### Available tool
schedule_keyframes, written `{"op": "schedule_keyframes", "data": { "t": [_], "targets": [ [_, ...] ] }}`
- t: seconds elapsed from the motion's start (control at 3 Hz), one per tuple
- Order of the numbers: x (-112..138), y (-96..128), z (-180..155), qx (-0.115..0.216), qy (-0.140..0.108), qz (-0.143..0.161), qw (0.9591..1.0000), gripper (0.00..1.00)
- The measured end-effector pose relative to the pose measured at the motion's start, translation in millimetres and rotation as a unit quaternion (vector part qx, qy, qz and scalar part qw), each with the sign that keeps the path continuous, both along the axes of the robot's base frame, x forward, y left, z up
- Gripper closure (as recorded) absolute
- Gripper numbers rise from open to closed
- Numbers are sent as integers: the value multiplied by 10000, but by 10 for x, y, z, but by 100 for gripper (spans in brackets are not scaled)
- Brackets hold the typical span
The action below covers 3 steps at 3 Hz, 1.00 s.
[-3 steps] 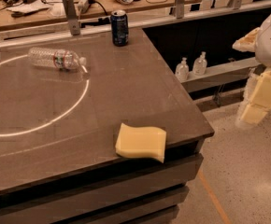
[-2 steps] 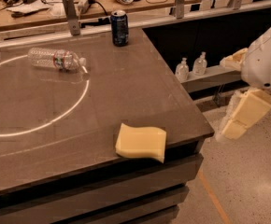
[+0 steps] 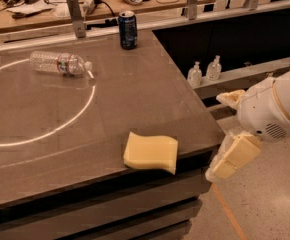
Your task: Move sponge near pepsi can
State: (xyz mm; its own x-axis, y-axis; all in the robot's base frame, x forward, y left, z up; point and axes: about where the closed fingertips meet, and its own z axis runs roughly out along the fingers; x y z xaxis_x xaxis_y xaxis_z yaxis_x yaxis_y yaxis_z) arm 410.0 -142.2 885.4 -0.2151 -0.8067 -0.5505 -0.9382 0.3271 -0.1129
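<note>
While the soft, wavy sponge (image 3: 151, 152) lies at the smooth tabletop's (image 3: 135, 94) edge, well apart from the round pepsi can (image 3: 128, 30), the end effector (image 3: 220, 134) hangs nearby, spread.

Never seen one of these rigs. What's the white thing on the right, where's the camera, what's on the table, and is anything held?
The white shape at the right is the end of a robot's right arm. Its claw, two pale yellow fingers spread apart, hangs beyond the table's right edge, holding nothing. One camera looks down on the dark table; its mounting is not recorded. On the table: a pale yellow sponge at the near edge, a blue pepsi can upright at the far edge, a clear water bottle lying on its side far left. The sponge is to go near the can.
</note>
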Motion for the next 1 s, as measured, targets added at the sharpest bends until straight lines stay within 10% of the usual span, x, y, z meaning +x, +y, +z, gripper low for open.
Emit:
{"op": "schedule_keyframes", "data": {
  "t": [1.0],
  "targets": [
    [-271,320,3,374,45,402,9985,0]
  ]
}}
